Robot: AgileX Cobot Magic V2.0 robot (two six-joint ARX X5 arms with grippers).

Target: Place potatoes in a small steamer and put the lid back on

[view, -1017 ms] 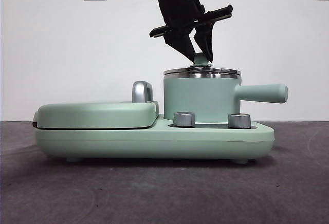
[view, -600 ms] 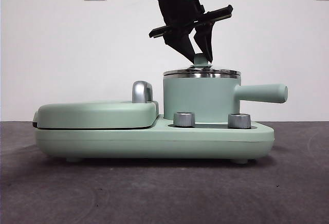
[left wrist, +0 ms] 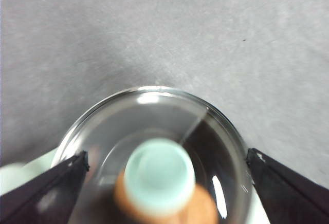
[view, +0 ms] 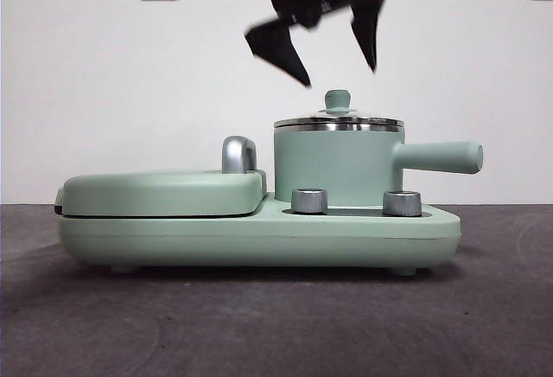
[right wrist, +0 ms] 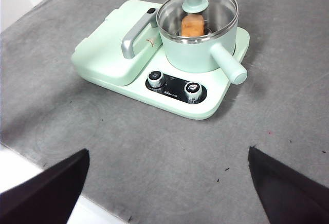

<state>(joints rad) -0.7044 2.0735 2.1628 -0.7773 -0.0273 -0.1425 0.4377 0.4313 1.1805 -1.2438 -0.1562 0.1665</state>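
Taking the steamer [view: 339,168] as the landmark and going left to right: to its left lies the flat griddle cover [view: 164,192] with its chrome handle [view: 238,154], closed and apart from the work. Below the steamer's front, on the shared base [view: 259,237], sit two knobs [view: 310,201]. The steamer stands upright in its seat on the base, which keeps it steady under a load from above.

The lid [view: 339,121] rests level on the steamer's steel rim, its knob [view: 337,99] free. Through the glass, the right wrist view shows the potato [right wrist: 193,26] inside the steamer, directly under the knob; the left wrist view shows the same orange lump [left wrist: 200,211] beneath the lid [left wrist: 154,131].

The left pincer [view: 337,61] hangs straight above the knob, clear of it, jaws spread wide and holding nothing. That placement suits a release: jaws apart so the knob slips out, directly overhead so the lid is not dragged off its seat.

To the steamer's right juts its straight side handle [view: 441,156], pointing away from the griddle and untouched.

The right pincer [right wrist: 164,193] waits well back from the steamer over bare counter [right wrist: 154,147], jaws wide apart and empty.

Judged from this, both steps look done; only a clean retreat seems left.
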